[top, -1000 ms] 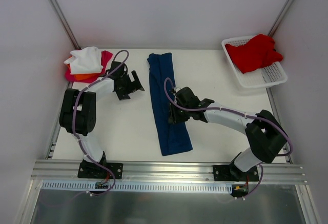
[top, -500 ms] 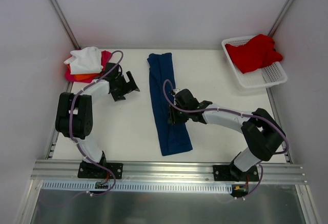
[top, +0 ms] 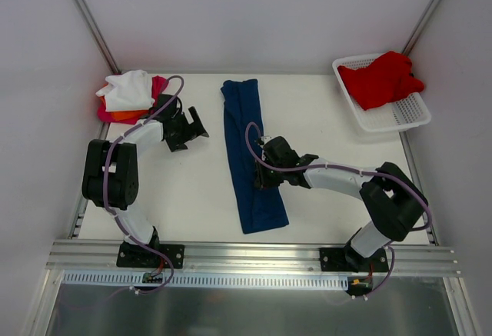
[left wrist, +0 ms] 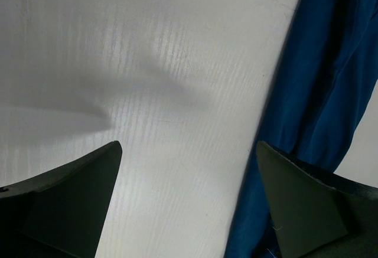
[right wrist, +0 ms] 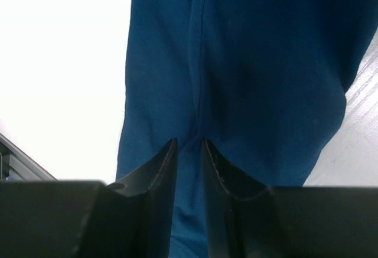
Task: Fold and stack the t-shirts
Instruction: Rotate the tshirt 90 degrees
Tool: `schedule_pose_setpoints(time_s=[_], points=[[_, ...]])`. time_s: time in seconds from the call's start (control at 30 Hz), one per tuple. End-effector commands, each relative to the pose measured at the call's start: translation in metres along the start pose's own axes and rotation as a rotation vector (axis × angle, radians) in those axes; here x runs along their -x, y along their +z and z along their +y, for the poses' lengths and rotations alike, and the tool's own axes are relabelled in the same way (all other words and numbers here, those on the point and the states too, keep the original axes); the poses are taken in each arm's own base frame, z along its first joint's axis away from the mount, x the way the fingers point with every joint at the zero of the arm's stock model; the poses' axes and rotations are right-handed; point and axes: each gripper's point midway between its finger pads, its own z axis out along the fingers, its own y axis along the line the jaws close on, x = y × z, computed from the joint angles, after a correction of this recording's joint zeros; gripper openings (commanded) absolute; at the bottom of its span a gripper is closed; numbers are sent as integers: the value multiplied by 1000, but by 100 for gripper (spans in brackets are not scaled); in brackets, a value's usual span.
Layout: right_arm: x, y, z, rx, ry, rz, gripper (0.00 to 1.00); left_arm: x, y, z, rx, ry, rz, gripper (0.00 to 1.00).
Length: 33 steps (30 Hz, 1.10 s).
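Table [top: 323, 121]: one, white, carrying all items noted below.

Arms: two, mounted at the near edge. Left arm [top: 115, 174] reached toward the far left; right arm [top: 354, 182] reached across toward the middle.

T-shirts: five counted.
- Navy t-shirt [top: 244, 132]: one, lying folded into a long narrow strip down the middle of the table, from the far edge toward the near edge.
- Red t-shirt [top: 378, 78]: one, heaped in the basket and spilling over its far rim.
- White t-shirt [top: 127, 88], orange t-shirt [top: 127, 114] and magenta t-shirt [top: 159, 86]: one each, piled together at the far left corner, white on top, orange showing beneath its near edge, magenta underneath.

Basket [top: 400, 117]: one, white plastic lattice, at the far right corner, well apart from the navy strip.

Grippers: two.
- Left gripper [top: 192, 126]: jaws spread wide over bare table, just beside the pile and holding nothing. In its wrist view the navy cloth lay off to one side.
- Right gripper [top: 260, 174]: down on the navy strip near its middle. In its wrist view the fingers [right wrist: 159, 163] were drawn narrow, with a raised crease of navy cloth nipped between the tips.
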Motion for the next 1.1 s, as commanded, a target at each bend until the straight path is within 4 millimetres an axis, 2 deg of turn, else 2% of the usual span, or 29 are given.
schedule_pose_setpoints(time_s=[0.0, 0.37, 0.6, 0.9, 1.07], points=[[2, 4, 6, 27, 1, -12, 25, 6, -10, -4, -34, 26, -21, 99], [3, 4, 11, 42, -3, -15, 0, 8, -8, -2, -35, 23, -15, 99], [7, -2, 26, 62, -29, -26, 0, 7, -6, -3, -44, 20, -4, 99], [9, -5, 56, 92, -82, -25, 0, 8, -5, -5, -51, 19, -1, 99], [8, 6, 67, 101, -101, -2, 0, 7, -4, -6, -56, 13, 8, 99]])
